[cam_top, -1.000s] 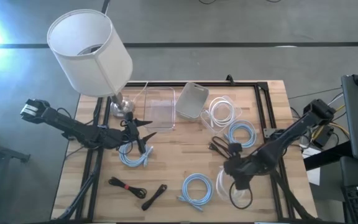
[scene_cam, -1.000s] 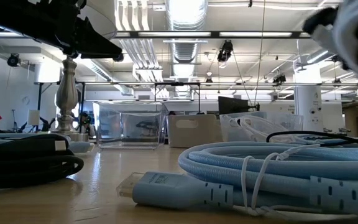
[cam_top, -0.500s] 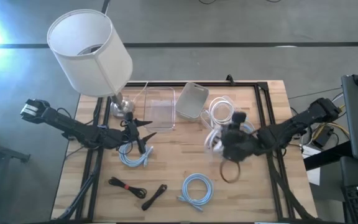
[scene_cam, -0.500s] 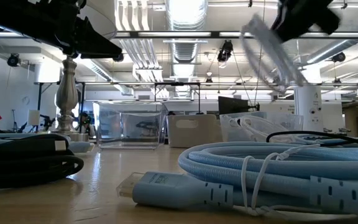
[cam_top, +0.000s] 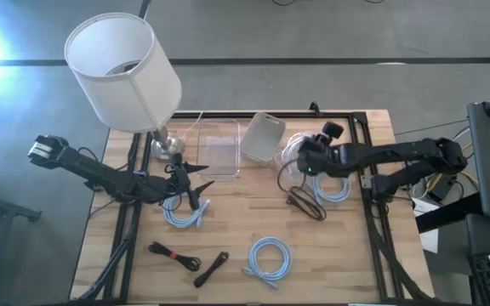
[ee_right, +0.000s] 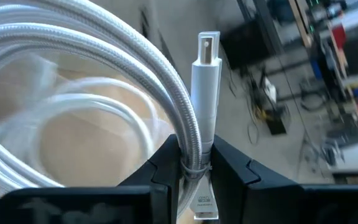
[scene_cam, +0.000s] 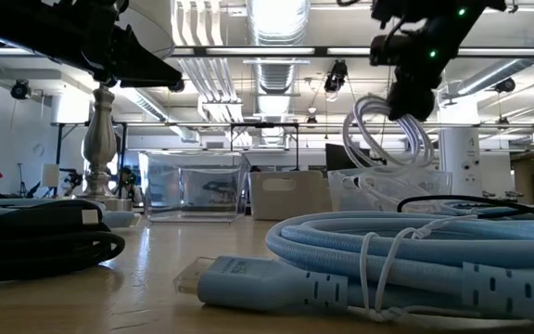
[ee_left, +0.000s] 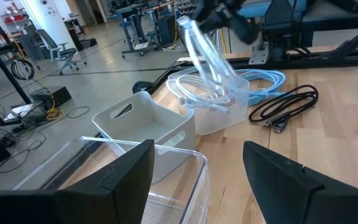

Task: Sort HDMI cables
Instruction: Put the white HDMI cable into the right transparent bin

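Nearest of all, seen from table height, a light blue coil is laid on the wooden table, its plug end turned toward a black tied bundle well apart from it. Relative to the small clear tub, which is taken as the landmark, that blue coil is placed on the near side, well apart, and two black bundles are laid farther off beside it, toward the left arm's side. Between them and the lamp base, a second light blue coil is found under the left gripper, whose fingers are held spread apart and grip nothing. Just beside the tub, on its near side, a loose black cable is laid, and a third light blue coil is touching or nearly touching the tub's right-hand side. Directly above the tub, a white coil is carried in the air by the right gripper, its fingers pressed against the cord just below the white plug. Another white coil is already seen inside the tub. Beyond the tub, a white bin and a large clear tub are set side by side, with the white lamp shade farthest.
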